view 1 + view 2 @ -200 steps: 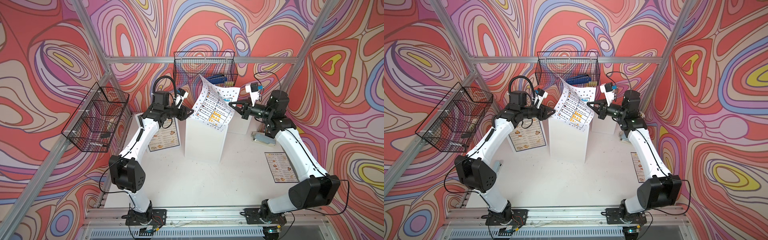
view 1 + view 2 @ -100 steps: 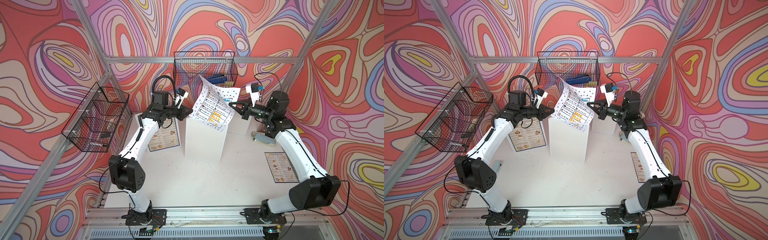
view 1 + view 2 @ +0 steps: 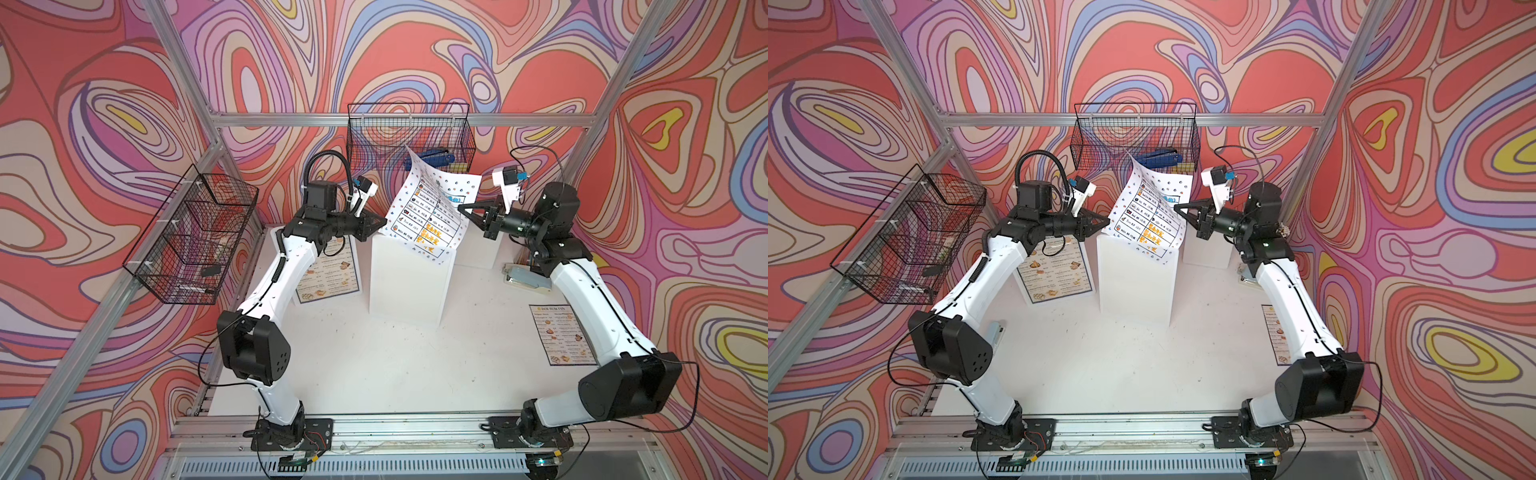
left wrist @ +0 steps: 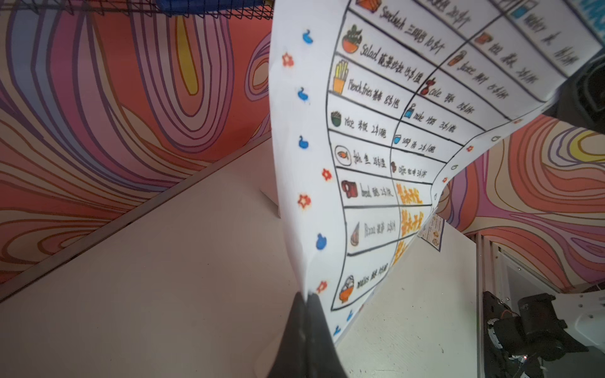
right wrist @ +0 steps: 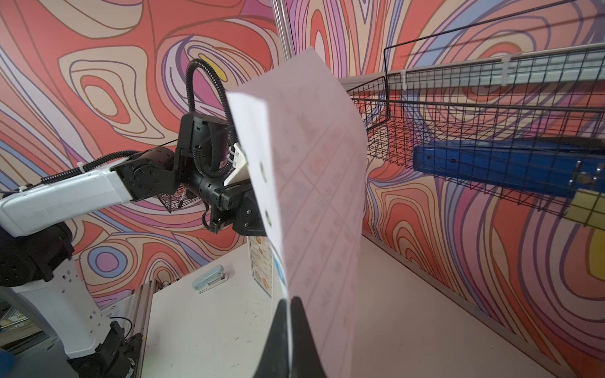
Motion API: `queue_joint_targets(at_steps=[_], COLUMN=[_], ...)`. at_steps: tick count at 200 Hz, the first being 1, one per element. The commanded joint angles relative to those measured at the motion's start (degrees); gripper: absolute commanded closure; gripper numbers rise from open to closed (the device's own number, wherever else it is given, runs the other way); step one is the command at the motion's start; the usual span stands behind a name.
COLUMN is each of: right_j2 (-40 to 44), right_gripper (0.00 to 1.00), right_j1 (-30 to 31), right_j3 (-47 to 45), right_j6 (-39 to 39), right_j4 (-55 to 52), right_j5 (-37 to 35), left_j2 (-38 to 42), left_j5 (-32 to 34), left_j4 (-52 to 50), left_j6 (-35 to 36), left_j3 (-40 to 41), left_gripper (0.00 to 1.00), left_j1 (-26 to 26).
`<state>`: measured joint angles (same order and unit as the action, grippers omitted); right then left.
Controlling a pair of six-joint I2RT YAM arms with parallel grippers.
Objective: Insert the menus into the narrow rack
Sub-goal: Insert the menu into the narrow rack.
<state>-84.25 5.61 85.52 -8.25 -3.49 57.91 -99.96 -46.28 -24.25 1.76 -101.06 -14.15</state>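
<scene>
A white menu (image 3: 432,216) (image 3: 1150,216) with a table and an icon-dotted border hangs curved above the middle white block (image 3: 409,286). My left gripper (image 3: 384,225) (image 4: 307,294) is shut on one edge of it. My right gripper (image 3: 459,210) (image 5: 289,299) is shut on the opposite edge. The sheet's top corner stands in front of the narrow wire rack (image 3: 374,137) on the back wall. One blue-bordered menu (image 3: 330,272) leans by the left arm. Another blue-bordered menu (image 3: 561,334) lies flat at the right.
A blue stapler (image 3: 430,158) lies in the back rack. A second wire basket (image 3: 195,237) with dividers hangs on the left wall. A grey stapler (image 3: 525,279) lies on the table under the right arm. A lower white block (image 3: 478,253) stands behind the right gripper.
My left gripper has closed on the white menu's edge, which it stood slightly open around before. The right gripper kept its hold and the sheet has barely moved.
</scene>
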Motion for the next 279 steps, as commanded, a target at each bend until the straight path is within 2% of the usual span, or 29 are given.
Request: queue_joint_targets(at_steps=[1,69,100,130,198,250,279], right_j2=[1.8,1.4,1.7,0.6,-3.6,-6.2,-6.1], right_gripper=[1.00,1.00,1.00,1.00,1.00,1.00,1.00], right_j1=[0.0,0.0,0.0,0.0,0.0,0.0,-0.1], right_j3=[-0.9,-2.1,-2.7,-1.4,0.3,1.2,3.0], right_j6=[-0.9,-3.8,-4.0,-3.9,-7.7,-9.7,-8.0], right_j4=[1.4,4.8,5.0,4.2,9.9,12.5,9.3], right_j5=[0.1,0.9,0.0,-2.0,-2.0,-0.4,-0.4], left_j2=[0.7,5.1,5.5,7.4,11.3,10.2,9.1], left_j5=[-0.6,-0.1,-1.7,0.4,3.3,3.1,3.0], left_j4=[-0.5,3.4,4.2,5.8,8.7,8.4,8.0], left_j6=[0.6,0.1,-0.5,-1.2,-2.0,-1.5,-1.2], left_j3=[0.4,7.8,8.2,9.2,11.6,11.2,11.0], left_gripper=[1.00,1.00,1.00,1.00,1.00,1.00,1.00], left_j1=[0.3,0.3,0.3,0.3,0.3,0.3,0.3])
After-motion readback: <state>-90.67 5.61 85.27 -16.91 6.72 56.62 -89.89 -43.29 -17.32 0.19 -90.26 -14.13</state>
